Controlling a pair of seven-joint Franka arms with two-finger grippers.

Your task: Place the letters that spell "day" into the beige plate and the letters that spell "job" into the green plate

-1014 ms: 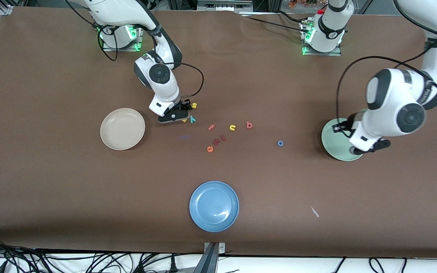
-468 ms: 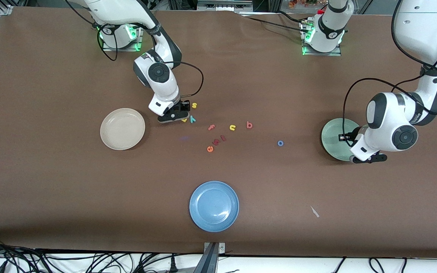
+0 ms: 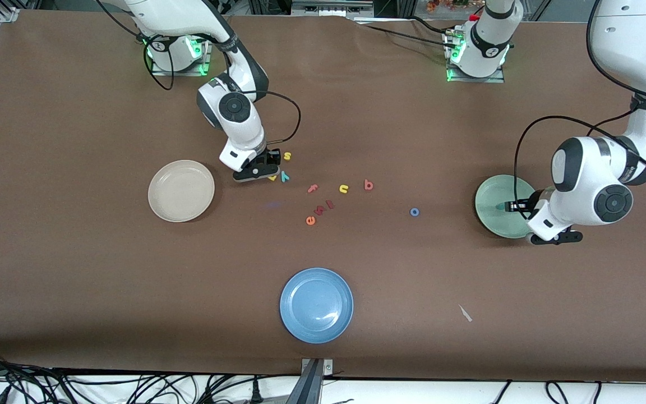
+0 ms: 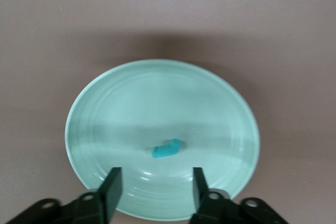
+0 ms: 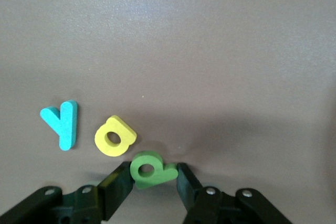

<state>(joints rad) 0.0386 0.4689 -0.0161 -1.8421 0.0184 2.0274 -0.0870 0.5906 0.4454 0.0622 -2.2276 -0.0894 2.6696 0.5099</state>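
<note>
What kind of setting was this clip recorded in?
Most likely a robotics lab bench. A wide table under a brown cover carries only small foam letters and three plain plates, such as the round blue plate. Two robot bases with green lights are bolted along one edge, and cables trail along another.

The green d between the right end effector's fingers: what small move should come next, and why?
Probably finish closing the fingers on it. The right end effector has its fingers on both sides of the green d, which lies on the table close beside the yellow a; the d must be gripped before it can be lifted.
</note>
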